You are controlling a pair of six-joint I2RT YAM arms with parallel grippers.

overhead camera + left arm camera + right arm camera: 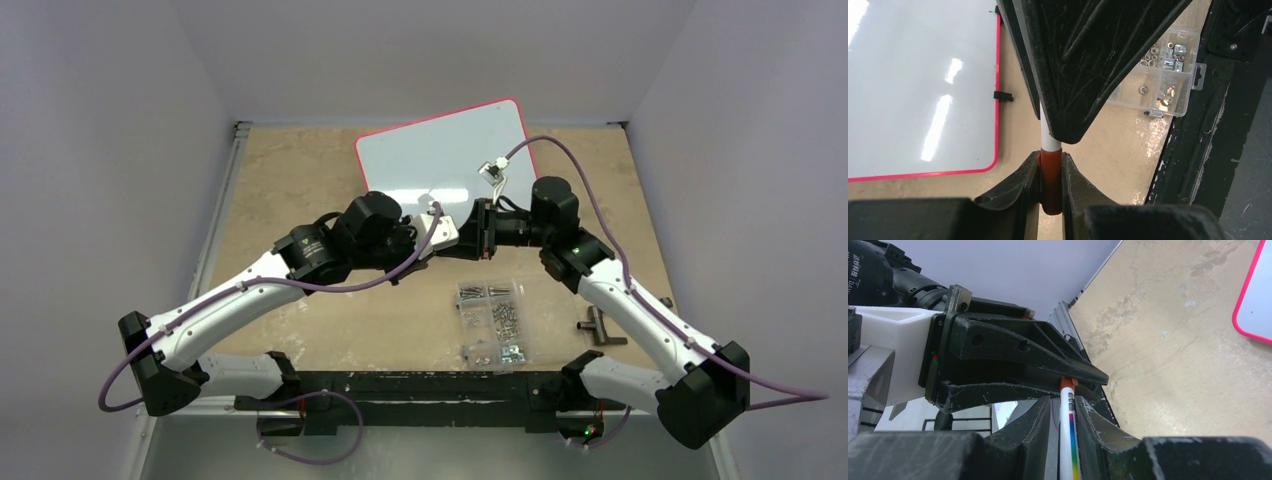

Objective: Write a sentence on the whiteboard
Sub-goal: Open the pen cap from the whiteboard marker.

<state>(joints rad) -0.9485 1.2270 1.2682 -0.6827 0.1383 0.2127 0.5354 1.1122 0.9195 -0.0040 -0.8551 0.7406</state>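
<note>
The left gripper point(1050, 156) is clamped on the orange-red cap point(1050, 185) of a marker point(1068, 440), one finger pressed to each side of it at the bottom centre of the left wrist view. From the cap, the marker's white barrel runs up the frame and disappears behind the dark fingers of the right gripper point(1064, 400). In the right wrist view those fingers stand on either side of the barrel, which carries a rainbow stripe, low in the frame just right of centre. One finger lies against the barrel, while a thin dark gap shows beside the other, so I cannot tell whether they are really pinching it. Seen from above, the two grippers meet tip to tip near the middle of the frame, with the marker bridging them over the table point(300, 200). The whiteboard point(440, 155) lies flat just beyond them at upper centre, turned at a slight angle, and its red-pink rim is bright against the tan surface. In the left wrist view it fills the upper left, glossy with streaks of glare, and a small black clip point(1003, 95) sits on its edge. A clear compartment box point(492, 320) of screws and nuts rests below centre between the forearms. A small black T-shaped tool point(600, 328) lies at lower right beside the right arm.
</note>
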